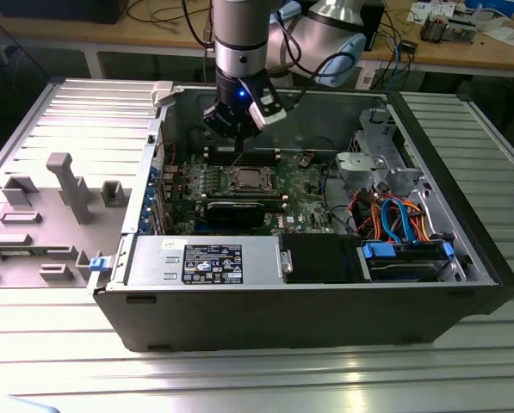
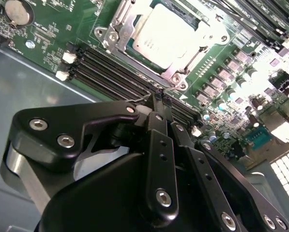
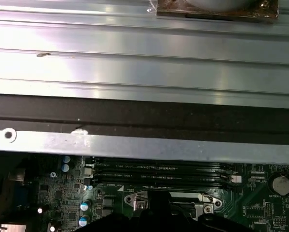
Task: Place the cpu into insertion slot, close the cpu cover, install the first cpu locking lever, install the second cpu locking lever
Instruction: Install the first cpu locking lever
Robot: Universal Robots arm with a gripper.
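So the arm is parked over the open PC case (image 1: 463, 258), with the claw (image 1: 237, 129) hanging just above the motherboard (image 1: 304, 206), on the far side of the socket as the exterior view sees it. In the second wrist view the claw (image 2: 160, 96) has its fingers pinched together with nothing between them, tips hovering over the black memory slots (image 2: 115, 72) right beside the socket.

The cpu (image 2: 171, 36) is already sitting in the insertion slot (image 2: 134, 50), silver-beige top facing up and looking flat. The cpu cover (image 2: 116, 24) looks to me like it's down around the chip, the metal frame hugging its edges, but I can't tell from here whether either locking lever is hooked yet. In the exterior view the cpu (image 1: 247, 180) is a small pale square in the middle of the green board.

If it's on the lever stage, my take: come at the thin wire lever with the closed tips from the side, push down and then in under the hook, slowly. Those memory slots and the little capacitors (image 2: 217, 104) are right next to the path, so a sloppy sweep could clip them. The case sits on a ribbed metal tabletop (image 1: 463, 379).
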